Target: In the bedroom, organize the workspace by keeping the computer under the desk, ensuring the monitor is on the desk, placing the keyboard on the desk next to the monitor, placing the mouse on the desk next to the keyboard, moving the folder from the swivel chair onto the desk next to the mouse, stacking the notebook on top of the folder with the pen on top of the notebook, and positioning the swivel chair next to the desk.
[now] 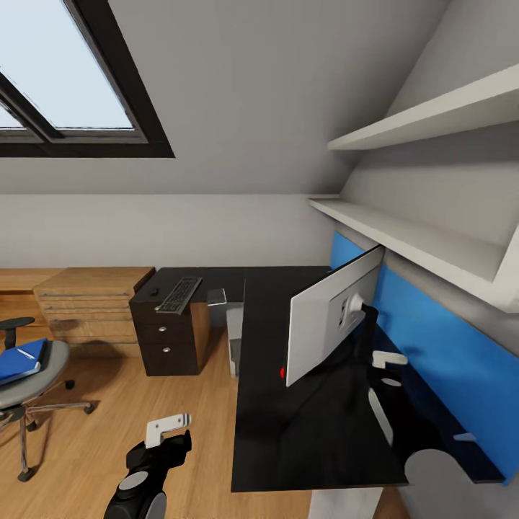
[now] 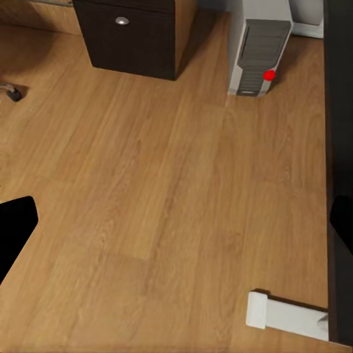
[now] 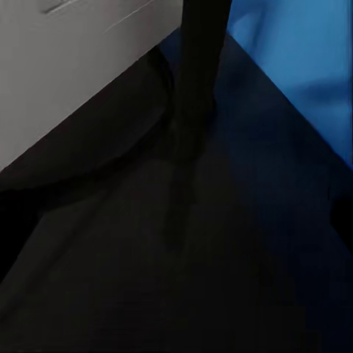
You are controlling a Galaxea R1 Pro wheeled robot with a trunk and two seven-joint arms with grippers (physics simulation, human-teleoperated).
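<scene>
The monitor [image 1: 328,321] stands on the black desk [image 1: 288,432], its white back turned to me; its dark stand [image 3: 197,81] rises close ahead in the right wrist view. On the desk's far left part lie the keyboard [image 1: 179,294] and the small mouse [image 1: 153,293]. Under the desk stands the grey computer [image 1: 234,339] [image 2: 257,48]. At the left, the swivel chair [image 1: 29,393] carries the blue folder [image 1: 18,364] with the white pen [image 1: 27,353] on top; I cannot make out a notebook. My left gripper [image 1: 169,431] [image 2: 176,228] hangs open over the floor. Behind the monitor, my right gripper [image 1: 388,360] [image 3: 176,220] is open above the desk.
A black drawer unit [image 1: 169,335] [image 2: 132,33] stands under the desk's left end, with a light wood cabinet [image 1: 90,303] beside it. White shelves [image 1: 425,238] jut out above the blue back panel [image 1: 447,360]. A white desk foot [image 2: 287,316] rests on the wood floor [image 2: 147,184].
</scene>
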